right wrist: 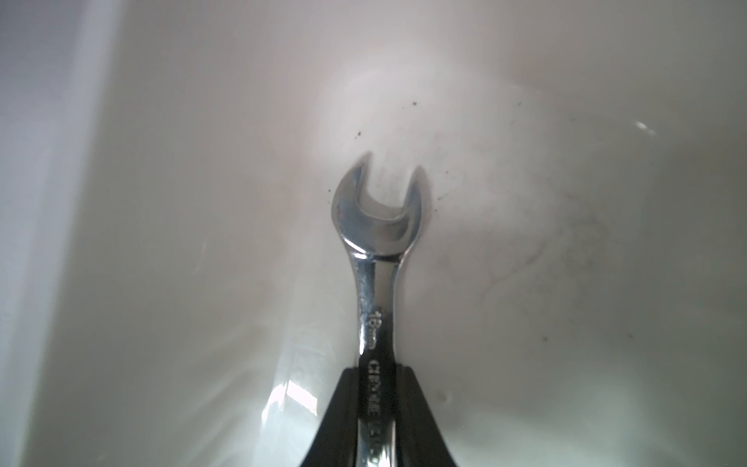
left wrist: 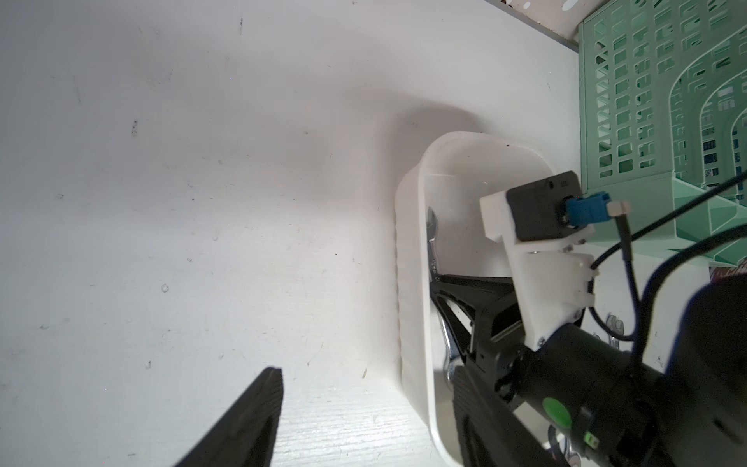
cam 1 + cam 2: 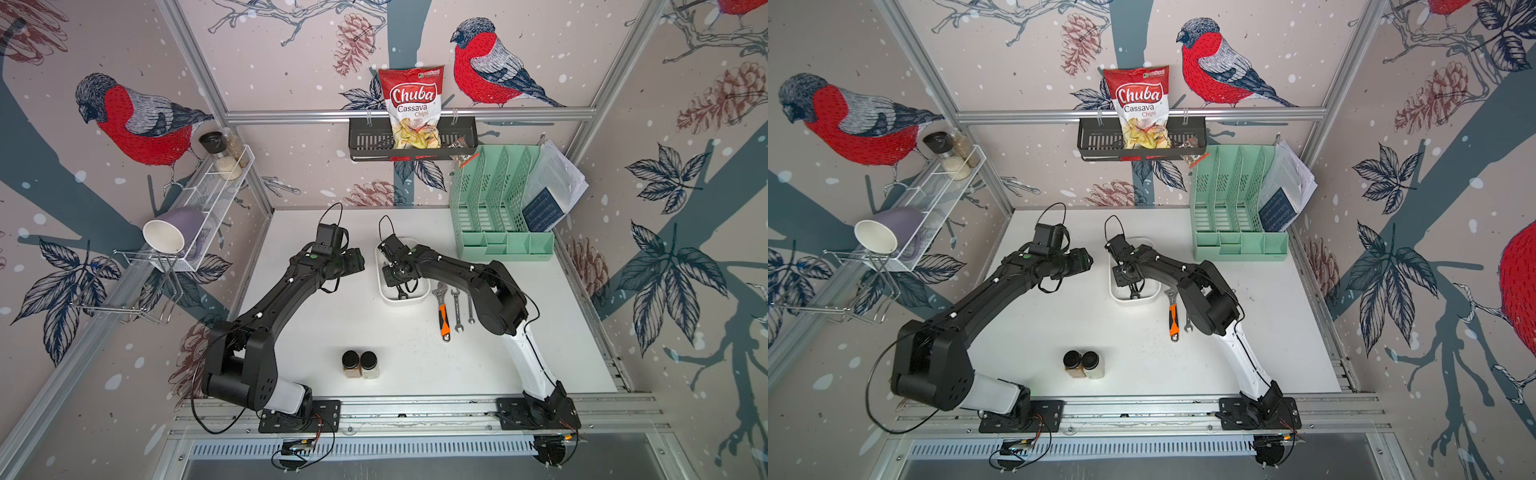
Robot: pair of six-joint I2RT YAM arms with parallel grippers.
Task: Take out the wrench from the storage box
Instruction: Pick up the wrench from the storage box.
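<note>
The wrench (image 1: 378,250) is clamped by its shaft between the fingers of the right gripper (image 1: 376,372), inside the box (image 3: 405,300) at the frame's centre. The left gripper (image 3: 357,261) is held open and empty, just left of the box.

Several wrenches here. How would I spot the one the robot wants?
On the white table, find the shallow white storage box near the middle. The wrench lies inside it, pinched by the right gripper; the orange-handled wrench and two plain spanners lie outside.
</note>
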